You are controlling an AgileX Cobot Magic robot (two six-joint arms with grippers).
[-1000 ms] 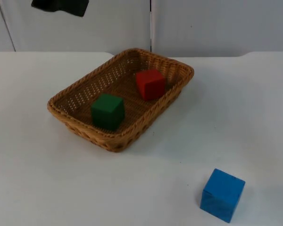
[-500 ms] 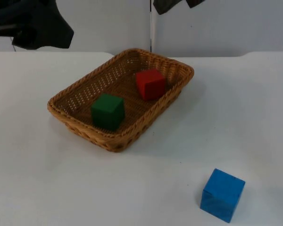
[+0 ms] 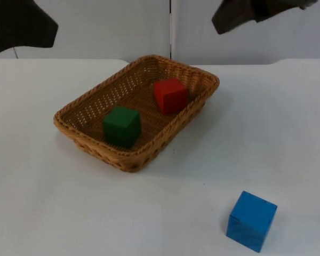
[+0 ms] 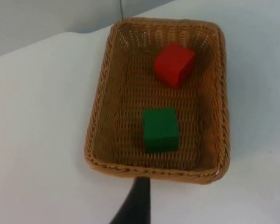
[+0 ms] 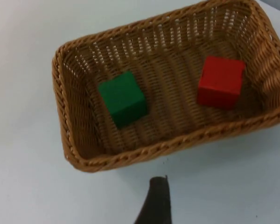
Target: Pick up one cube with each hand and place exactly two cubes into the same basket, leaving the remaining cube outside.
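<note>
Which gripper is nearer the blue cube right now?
Right. The right gripper hangs high at the far right, above the partition, well behind the blue cube. The left gripper is at the far left corner, across the wicker basket from it.

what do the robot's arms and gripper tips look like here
Both arms are black. In the top view the left arm is a dark, blurred mass with an irregular outline, and the right arm is the same. In each wrist view one matte black fingertip stands out: the left gripper's is slim and tapering, the right gripper's is broader with a squared end. No markings are visible.
</note>
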